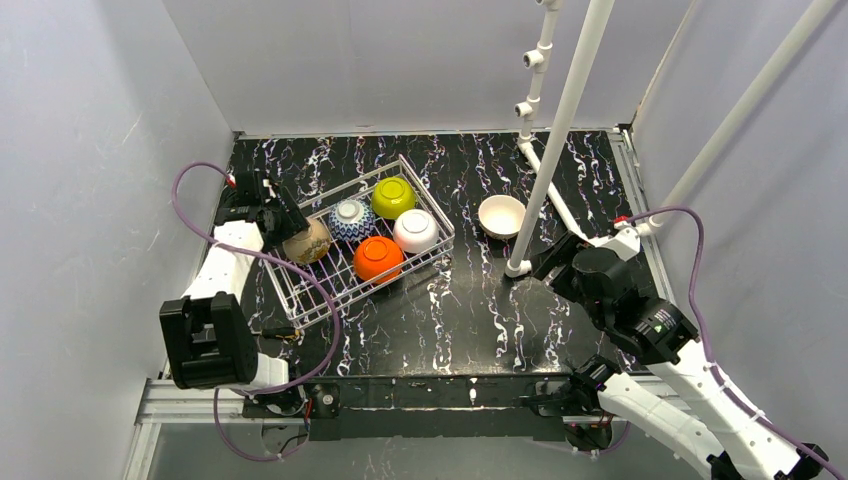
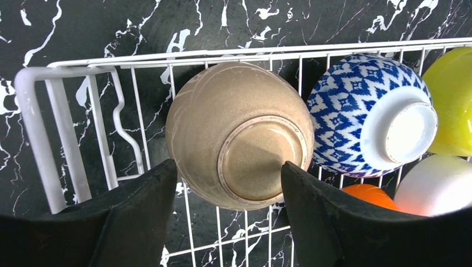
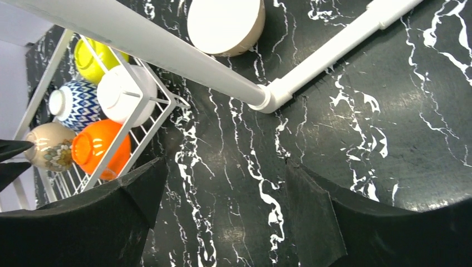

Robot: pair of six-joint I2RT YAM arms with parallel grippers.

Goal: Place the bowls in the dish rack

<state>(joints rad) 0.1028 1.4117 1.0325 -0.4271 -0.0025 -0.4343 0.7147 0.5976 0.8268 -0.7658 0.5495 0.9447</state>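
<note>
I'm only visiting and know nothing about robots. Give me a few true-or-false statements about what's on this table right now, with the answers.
1. Five bowls sit in the dish rack. True.
2. The orange bowl stands outside the rack. False: it is in the rack. The one outside is the white-inside bowl.
3. The left gripper is open, with its fingertips close to the tan bowl. True.
4. The right gripper holds a bowl. False: it is open and empty above the table.
5. The blue-white bowl lies foot up. True.
</note>
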